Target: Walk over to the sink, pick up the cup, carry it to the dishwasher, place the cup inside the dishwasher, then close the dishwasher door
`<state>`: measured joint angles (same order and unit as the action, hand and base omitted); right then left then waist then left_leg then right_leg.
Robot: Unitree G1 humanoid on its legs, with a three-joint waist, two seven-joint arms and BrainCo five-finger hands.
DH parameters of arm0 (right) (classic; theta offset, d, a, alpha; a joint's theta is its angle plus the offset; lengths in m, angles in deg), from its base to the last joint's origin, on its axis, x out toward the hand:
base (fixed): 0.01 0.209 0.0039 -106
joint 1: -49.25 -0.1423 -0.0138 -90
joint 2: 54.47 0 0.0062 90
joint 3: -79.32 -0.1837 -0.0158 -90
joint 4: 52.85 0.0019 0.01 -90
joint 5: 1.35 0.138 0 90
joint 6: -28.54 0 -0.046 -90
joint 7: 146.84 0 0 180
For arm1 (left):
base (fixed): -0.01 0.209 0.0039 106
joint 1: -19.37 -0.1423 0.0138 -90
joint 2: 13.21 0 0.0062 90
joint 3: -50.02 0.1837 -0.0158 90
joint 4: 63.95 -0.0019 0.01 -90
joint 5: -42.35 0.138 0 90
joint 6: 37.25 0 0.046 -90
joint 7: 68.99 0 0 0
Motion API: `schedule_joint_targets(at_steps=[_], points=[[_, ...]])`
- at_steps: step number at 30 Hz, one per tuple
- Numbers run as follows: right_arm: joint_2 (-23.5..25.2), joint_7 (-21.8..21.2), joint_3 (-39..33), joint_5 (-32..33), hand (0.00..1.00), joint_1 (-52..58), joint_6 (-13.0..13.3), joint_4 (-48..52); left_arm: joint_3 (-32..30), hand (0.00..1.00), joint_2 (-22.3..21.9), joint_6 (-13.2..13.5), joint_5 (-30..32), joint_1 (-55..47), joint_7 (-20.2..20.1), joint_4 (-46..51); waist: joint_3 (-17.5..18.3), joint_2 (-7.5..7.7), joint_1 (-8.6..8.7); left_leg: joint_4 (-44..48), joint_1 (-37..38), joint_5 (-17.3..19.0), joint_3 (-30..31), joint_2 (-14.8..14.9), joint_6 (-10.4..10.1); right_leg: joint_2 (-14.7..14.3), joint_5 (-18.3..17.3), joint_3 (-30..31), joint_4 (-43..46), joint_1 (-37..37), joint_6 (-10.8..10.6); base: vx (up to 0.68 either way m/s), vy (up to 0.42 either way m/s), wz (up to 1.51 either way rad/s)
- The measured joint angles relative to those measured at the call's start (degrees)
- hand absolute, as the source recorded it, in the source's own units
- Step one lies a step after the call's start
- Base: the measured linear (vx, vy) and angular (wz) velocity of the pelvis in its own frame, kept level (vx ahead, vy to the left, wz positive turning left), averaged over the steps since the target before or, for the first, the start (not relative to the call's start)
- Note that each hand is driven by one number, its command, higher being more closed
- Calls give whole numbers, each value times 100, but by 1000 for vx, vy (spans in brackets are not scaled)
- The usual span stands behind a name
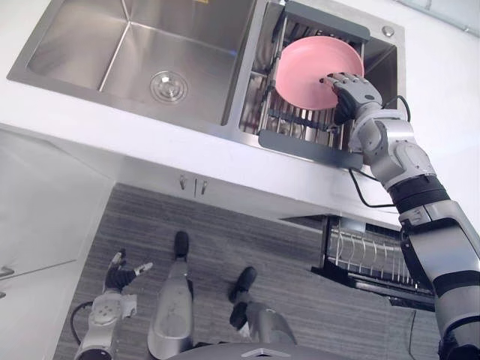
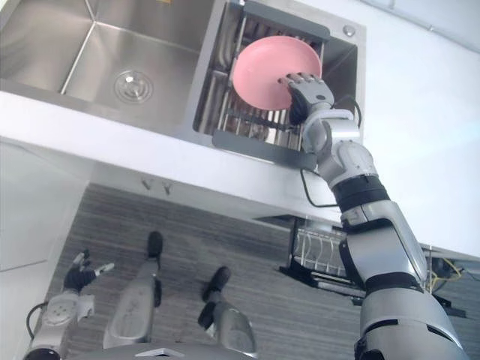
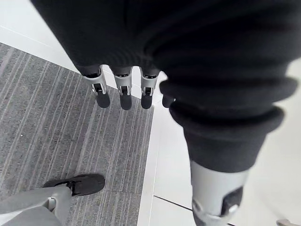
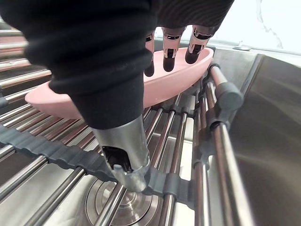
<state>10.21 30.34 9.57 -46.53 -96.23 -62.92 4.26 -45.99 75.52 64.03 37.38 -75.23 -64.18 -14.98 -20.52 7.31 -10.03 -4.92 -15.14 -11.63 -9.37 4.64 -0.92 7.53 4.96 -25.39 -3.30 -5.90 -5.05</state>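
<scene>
A pink shallow dish lies on a grey drying rack set across the right basin of the sink. No cup shows. My right hand reaches over the counter to the dish's right edge. In the right wrist view its straight fingers lie over the rim of the dish, and the thumb stretches below the rim, toward a rack bar. My left hand hangs low at my left side above the floor, fingers relaxed and holding nothing.
The left sink basin with its round drain holds nothing. A white counter edge runs in front of the sink. Under the counter at the right, a dishwasher rack of wire tines stands pulled out over the grey striped floor.
</scene>
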Motion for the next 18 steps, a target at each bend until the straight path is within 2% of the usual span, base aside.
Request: schedule_joint_targets(at_steps=[3,9,10,13,18], points=[[-2,197,152,-190,0,-246,-5,-98,2,0,2,9,-68,10,5,0,-102,-74,-15,23,-7,-2,1,0,1,-1,1,2,-5,-10,0,43,10,-1],[-2,834,186,-479,0,-327,-139,-178,118,0,7,106,-168,68,98,0,-158,-86,-60,25,-103,-2,12,-8,-1,1,-1,-15,-20,-87,1,45,8,2],[-2,887,186,-479,100,-330,-155,-178,129,0,6,128,-168,68,99,4,-172,-88,-62,24,-103,-2,12,-10,-1,2,-2,-16,-20,-88,1,41,11,1],[-5,972,186,-494,100,-363,-269,-170,169,0,6,160,-173,82,100,5,-210,-121,-58,24,-178,-2,24,-8,-1,0,-2,-25,-16,-165,1,24,8,1],[-11,1183,210,-701,100,-388,-277,-171,183,0,7,192,-284,85,101,4,-239,-151,-47,24,-191,-2,28,-8,-1,2,-3,-26,2,-183,2,0,0,0]])
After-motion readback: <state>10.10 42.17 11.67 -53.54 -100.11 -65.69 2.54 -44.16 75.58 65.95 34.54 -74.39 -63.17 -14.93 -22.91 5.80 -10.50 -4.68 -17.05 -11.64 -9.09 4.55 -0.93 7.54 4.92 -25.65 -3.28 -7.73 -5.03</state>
